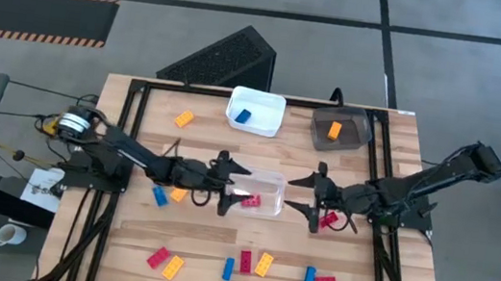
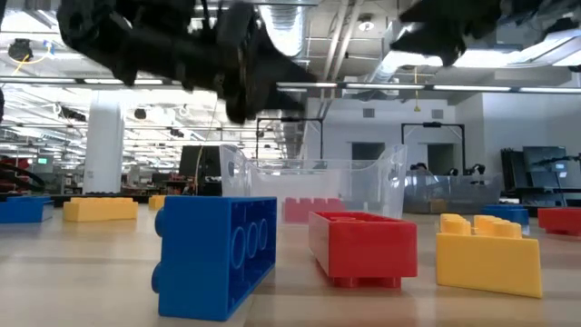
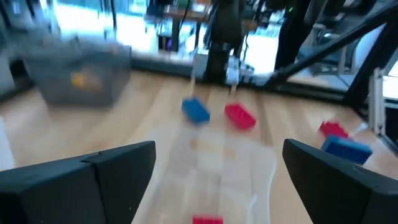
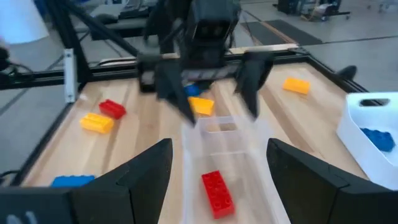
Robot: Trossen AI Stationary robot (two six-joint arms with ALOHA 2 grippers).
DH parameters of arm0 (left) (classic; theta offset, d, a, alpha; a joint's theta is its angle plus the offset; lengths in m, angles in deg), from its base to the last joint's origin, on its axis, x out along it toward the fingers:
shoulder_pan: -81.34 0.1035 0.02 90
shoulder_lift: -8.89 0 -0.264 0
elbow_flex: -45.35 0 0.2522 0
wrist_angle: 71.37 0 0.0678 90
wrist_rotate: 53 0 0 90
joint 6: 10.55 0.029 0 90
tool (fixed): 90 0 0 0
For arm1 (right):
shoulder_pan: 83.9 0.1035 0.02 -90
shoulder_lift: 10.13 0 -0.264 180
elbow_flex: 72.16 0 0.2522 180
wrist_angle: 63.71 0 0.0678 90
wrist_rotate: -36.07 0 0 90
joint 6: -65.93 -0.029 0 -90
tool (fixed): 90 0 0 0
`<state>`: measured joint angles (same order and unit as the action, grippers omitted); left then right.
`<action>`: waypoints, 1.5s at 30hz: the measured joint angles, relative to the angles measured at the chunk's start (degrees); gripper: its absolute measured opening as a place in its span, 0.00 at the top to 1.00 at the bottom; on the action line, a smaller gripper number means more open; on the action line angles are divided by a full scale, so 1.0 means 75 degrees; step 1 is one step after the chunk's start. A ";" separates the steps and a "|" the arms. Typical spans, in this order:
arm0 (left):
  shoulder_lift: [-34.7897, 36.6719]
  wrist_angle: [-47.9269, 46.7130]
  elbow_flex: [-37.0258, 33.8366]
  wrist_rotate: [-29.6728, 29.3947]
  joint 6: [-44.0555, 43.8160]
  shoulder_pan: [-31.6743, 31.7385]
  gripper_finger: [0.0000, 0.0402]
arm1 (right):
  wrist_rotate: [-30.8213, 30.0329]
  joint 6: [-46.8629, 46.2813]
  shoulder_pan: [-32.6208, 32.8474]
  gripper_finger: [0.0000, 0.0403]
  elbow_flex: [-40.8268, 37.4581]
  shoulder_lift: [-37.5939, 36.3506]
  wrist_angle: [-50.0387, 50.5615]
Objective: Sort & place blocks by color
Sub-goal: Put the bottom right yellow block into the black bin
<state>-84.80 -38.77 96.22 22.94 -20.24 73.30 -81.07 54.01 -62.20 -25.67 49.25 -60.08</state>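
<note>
Both the left gripper (image 1: 224, 189) and right gripper (image 1: 311, 203) hang spread wide and empty at opposite ends of the clear bin (image 1: 270, 178) holding one red block (image 4: 216, 193), well above the worktop (image 1: 217, 248), where most blocks (image 1: 244, 262) sit unsorted.

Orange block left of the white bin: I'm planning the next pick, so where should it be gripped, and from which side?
Probably from above, closing across the two long sides of the orange block. It lies flat and alone on the table, turned diagonally, so the wrist should rotate to match.
</note>
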 joint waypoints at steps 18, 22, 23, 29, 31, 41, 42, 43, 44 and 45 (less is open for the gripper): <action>0.2109 -0.0768 -0.0003 -0.0363 0.1347 -0.0792 0.28 | 0.0441 -0.0085 0.1031 0.30 0.0973 0.0478 0.1934; 0.2118 -0.0414 -0.0003 -0.0566 0.1602 -0.0894 0.30 | 0.0635 0.0593 0.1609 0.30 0.0977 0.1179 0.1193; 0.2118 -0.0339 -0.0003 -0.0565 0.1651 -0.0894 0.30 | 0.0663 0.0670 0.1712 0.30 0.1026 0.1386 0.1113; 0.2101 -0.0305 -0.0003 -0.0141 0.1527 -0.0936 0.33 | 0.0787 0.0758 0.2056 0.30 0.1693 0.2692 0.1150; 0.2095 -0.0343 -0.0012 -0.0094 0.1448 -0.0990 0.34 | 0.1040 0.0803 0.2059 0.30 0.1985 0.3059 0.1252; 0.2089 0.1157 -0.1051 -0.0420 0.1259 -0.1115 0.36 | 0.1786 0.1374 0.2044 0.30 0.3060 0.4675 0.1748; 0.2089 0.1263 -0.1120 -0.0424 0.1233 -0.1115 0.36 | 0.1880 0.1435 0.2046 0.30 0.3101 0.4798 0.1737; 0.2089 0.1339 -0.1158 -0.0442 0.1226 -0.1115 0.36 | 0.1986 0.1463 0.2048 0.30 0.3147 0.4906 0.1769; 0.2089 0.1422 -0.1193 -0.0444 0.1215 -0.1124 0.36 | 0.2131 0.1478 0.2036 0.30 0.3220 0.5045 0.1771; 0.2089 0.1469 -0.1223 -0.0447 0.1195 -0.1121 0.36 | 0.2296 0.1481 0.1993 0.30 0.3292 0.5187 0.1750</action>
<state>-69.13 -27.75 87.05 19.59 -11.28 64.89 -63.85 65.11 -47.25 -0.98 88.16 -46.96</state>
